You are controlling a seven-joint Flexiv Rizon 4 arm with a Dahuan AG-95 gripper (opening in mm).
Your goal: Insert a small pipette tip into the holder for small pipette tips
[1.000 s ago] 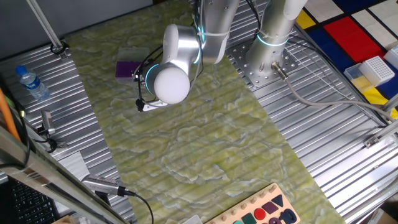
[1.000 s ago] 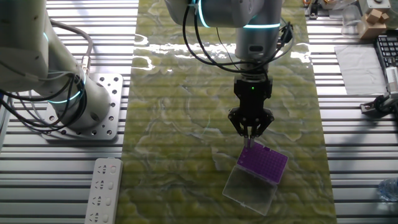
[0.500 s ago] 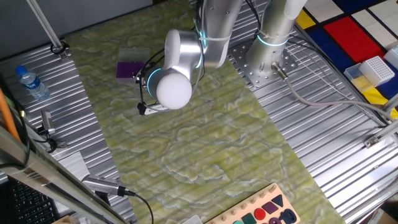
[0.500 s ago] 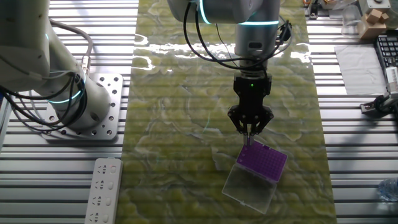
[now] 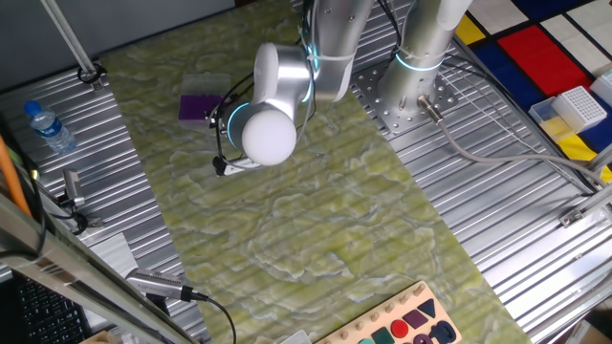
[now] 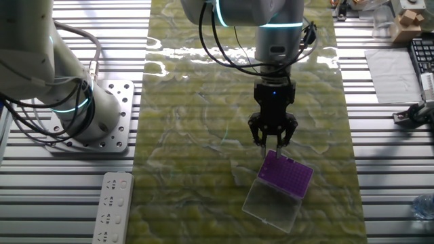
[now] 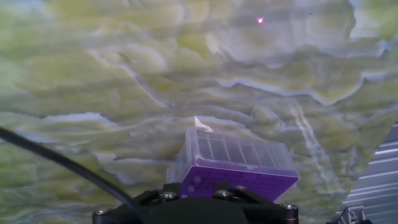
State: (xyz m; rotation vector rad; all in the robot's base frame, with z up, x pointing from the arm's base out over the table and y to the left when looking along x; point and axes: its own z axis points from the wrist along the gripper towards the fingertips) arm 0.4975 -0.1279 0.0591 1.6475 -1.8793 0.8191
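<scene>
Change: gripper (image 6: 272, 143) has shifted slightly sideways, jaws now apart.
Holder: purple holder for small pipette tips (image 6: 287, 175) on the green mat (image 6: 190, 135), just below the fingers.
Meaning: tip likely released.

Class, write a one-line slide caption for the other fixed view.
Over the green marbled mat, the gripper hangs just above the purple pipette tip holder, whose clear lid lies open.

The holder (image 6: 289, 173) is a small purple box with a gridded top, lying flat and skewed on the green mat, its clear lid (image 6: 273, 204) open beside it. No tip can be made out.
</scene>
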